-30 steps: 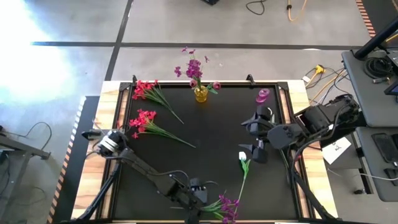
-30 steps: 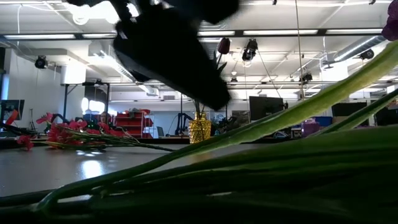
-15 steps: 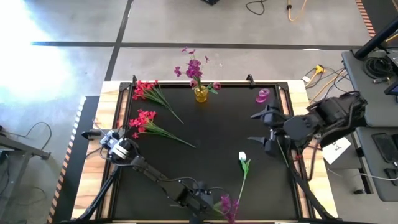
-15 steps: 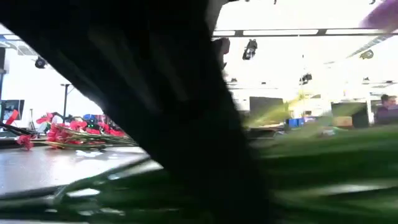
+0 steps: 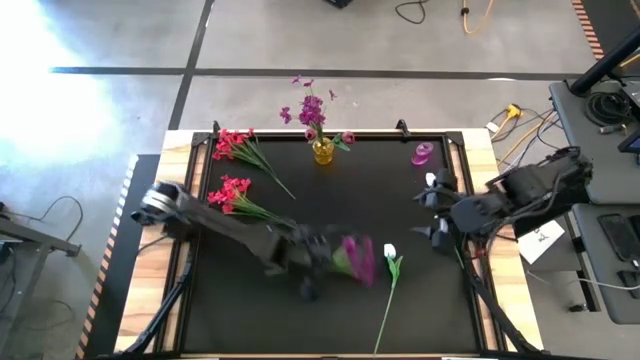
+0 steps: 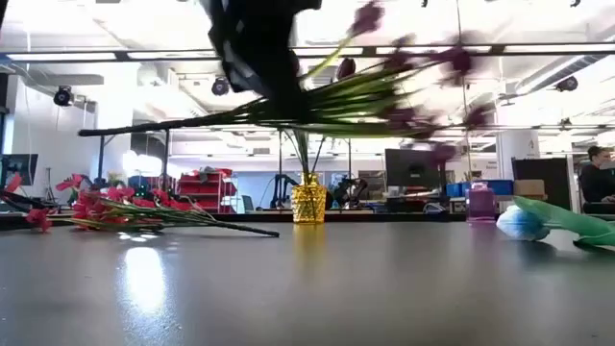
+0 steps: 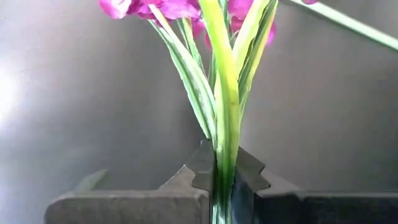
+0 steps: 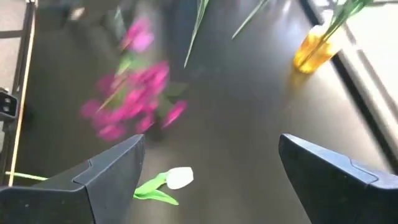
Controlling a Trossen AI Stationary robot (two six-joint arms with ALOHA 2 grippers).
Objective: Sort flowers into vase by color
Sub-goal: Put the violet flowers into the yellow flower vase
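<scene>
My left gripper (image 5: 322, 262) is shut on a purple flower cluster (image 5: 358, 258) above the middle of the black table; its blooms (image 6: 423, 86) point toward the table's right. My right gripper (image 5: 432, 212) stands open near the right edge with nothing between its fingers (image 8: 118, 168). A white tulip (image 5: 390, 253) lies flat on the table beside the cluster, its stem running to the near edge. The yellow vase (image 5: 323, 151) at the far edge holds purple flowers. Two red clusters (image 5: 235, 142) (image 5: 232, 190) lie on the table at the far left. My left gripper pinches the bundle of green stems and leaves (image 7: 222, 177) between its two fingers, low on the stems. The stems run out forward past the fingertips, along them. The cluster is lifted clear of the table and lies roughly level in the air.
A small pink vase (image 5: 423, 154) stands at the far right corner. The table has wooden borders (image 5: 170, 300) on both sides. In the low view a person (image 6: 598, 173) sits in the room behind the table.
My left gripper has taken hold of the purple cluster, which lay at the table's near edge. It has lifted it clear and carried it up and toward the table's middle. My right gripper has drawn back a little toward the right edge.
</scene>
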